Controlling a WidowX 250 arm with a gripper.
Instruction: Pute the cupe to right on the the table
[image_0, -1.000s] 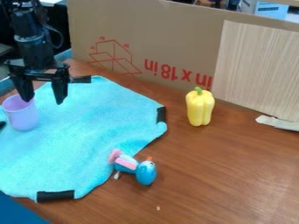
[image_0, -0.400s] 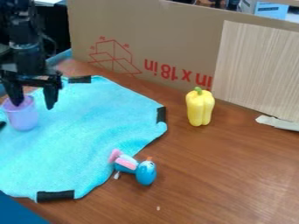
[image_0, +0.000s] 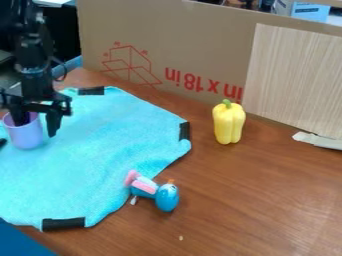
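The gripper (image_0: 36, 129) is at the left, low over the purple cup, and it stands open. One finger reaches down inside the cup's mouth, while the other hangs outside, just right of the rim. The purple cup (image_0: 27, 137) is upright on the turquoise cloth (image_0: 100, 155) near the left edge. Brown wooden table (image_0: 267, 200) surface lies to the right of the cloth.
A yellow pepper (image_0: 228, 123) stands on the table right of the cloth. A blue and pink toy (image_0: 160, 194) lies at the cloth's lower right edge. Behind, a cardboard panel (image_0: 194, 45) and a wood-grain board (image_0: 294, 75) border the table.
The gripper has moved down and slightly left, from above the cup to having one finger inside it. The cup has stayed in place.
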